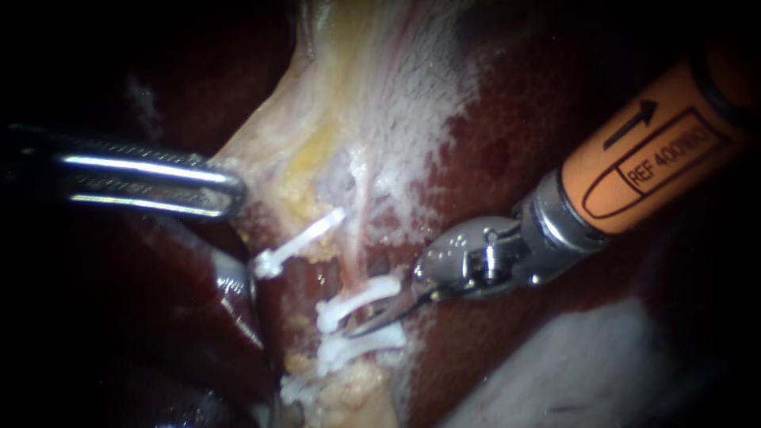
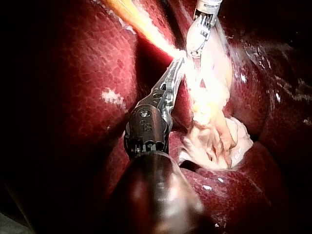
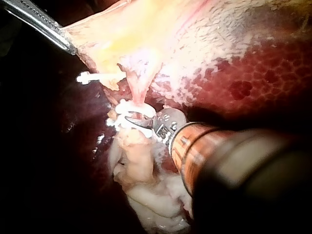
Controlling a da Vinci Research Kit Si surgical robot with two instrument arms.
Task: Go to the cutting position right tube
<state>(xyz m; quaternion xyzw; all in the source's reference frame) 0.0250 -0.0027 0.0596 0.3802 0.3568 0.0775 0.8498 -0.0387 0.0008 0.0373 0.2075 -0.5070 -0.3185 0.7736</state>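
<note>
The right tube (image 1: 359, 230) is lying near the middle of the endoscope view as a thin pinkish strand. Its long axis is running far to near, coming out of the pale tissue (image 1: 372, 87) and leaning slightly left toward its near end. 2 white clips (image 1: 361, 295) are sitting across its near part, 1 nearer than the other, each lying crosswise to the tube. Another clip (image 1: 305, 238) is slanting just left of it.

The right instrument (image 1: 379, 315) is coming in from the upper right on an orange shaft (image 1: 650, 150). Its 2 thin curved blades are pointing left and near, crosswise to the tube. They are standing slightly apart with a narrow gap between them, gripping nothing, and their tips are reaching into the space between the 2 clips. Whether the tube is lying between the blades cannot be told.

The left instrument (image 1: 235, 190) is reaching in from the left, its jaws closed on the left edge of the pale tissue, which is tapering to a point there. Dark red liver (image 1: 507, 135) is lying all around.
</note>
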